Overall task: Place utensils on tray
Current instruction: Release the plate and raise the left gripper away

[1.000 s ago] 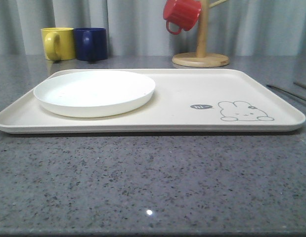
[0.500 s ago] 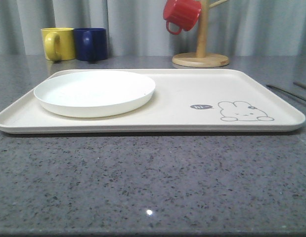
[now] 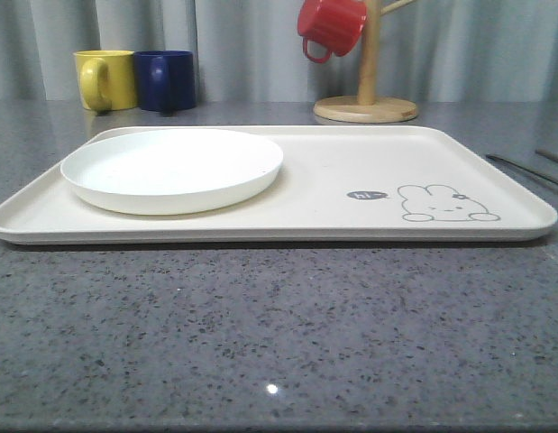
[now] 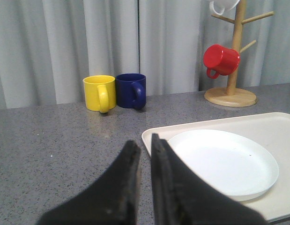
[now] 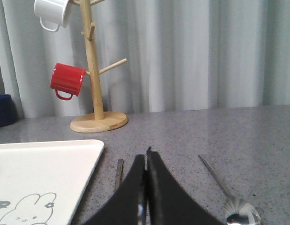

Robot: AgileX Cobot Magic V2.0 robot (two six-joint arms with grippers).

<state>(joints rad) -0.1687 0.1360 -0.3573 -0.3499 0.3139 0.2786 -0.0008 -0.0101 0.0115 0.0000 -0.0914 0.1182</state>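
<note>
The left gripper [image 4: 145, 145] sits at the bottom centre of the left wrist view, its two dark fingers [image 4: 130, 161] drawn nearly together with only a thin slit between them and nothing in it. It hangs over bare grey counter, just off the near left corner of the tray [image 4: 154, 134], touching nothing that can be seen.

The right gripper [image 5: 147, 157] shows at the bottom centre of the right wrist view, fingers pressed together. A thin metal strip [image 5: 142, 206] shows in the seam between them; whether it is pinched there cannot be told. Just left of the fingers lies a chopstick [image 5: 119, 171] on the counter, beside the tray's edge. To the lower right lies the spoon [image 5: 229, 199], bowl toward the frame's bottom edge, handle running up and left.

In the front view the tray [image 3: 333, 171] fills the middle of the frame, rabbit drawing at its right. The plate [image 3: 172, 169] rests on its left half. Thin dark utensils [image 3: 526, 170] lie on the counter off the tray's right edge.

Yellow mug [image 3: 105, 79] and blue mug [image 3: 165, 80] stand at upper left; a red mug [image 3: 330, 26] hangs on the wooden mug tree [image 3: 366, 101].
</note>
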